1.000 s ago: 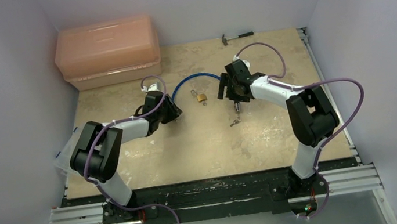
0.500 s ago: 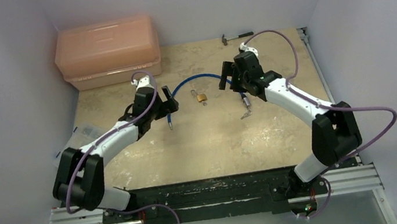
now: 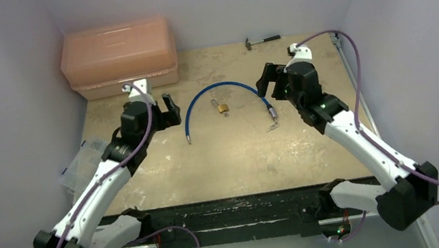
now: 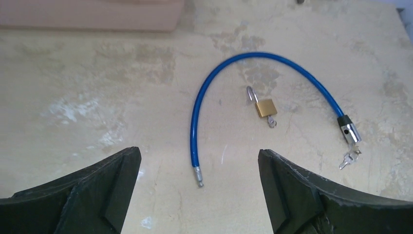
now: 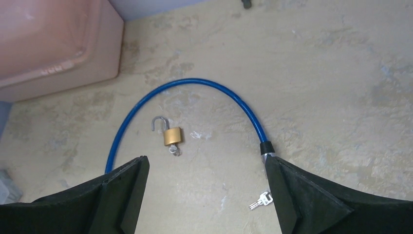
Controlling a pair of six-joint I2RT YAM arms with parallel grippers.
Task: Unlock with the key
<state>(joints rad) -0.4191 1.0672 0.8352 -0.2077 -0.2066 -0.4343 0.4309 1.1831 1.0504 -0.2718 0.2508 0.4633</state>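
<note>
The key (image 5: 259, 199) lies on the table (image 3: 146, 173) just beside the blue cable's (image 5: 192, 81) silver end; the cable's other tip lies free. Beyond, the brass padlock's (image 5: 172, 136) shackle stands sprung. Left gripper (image 4: 197, 161) and right gripper (image 5: 207, 163) hang spread, empty, so unlocking looks finished.
</note>
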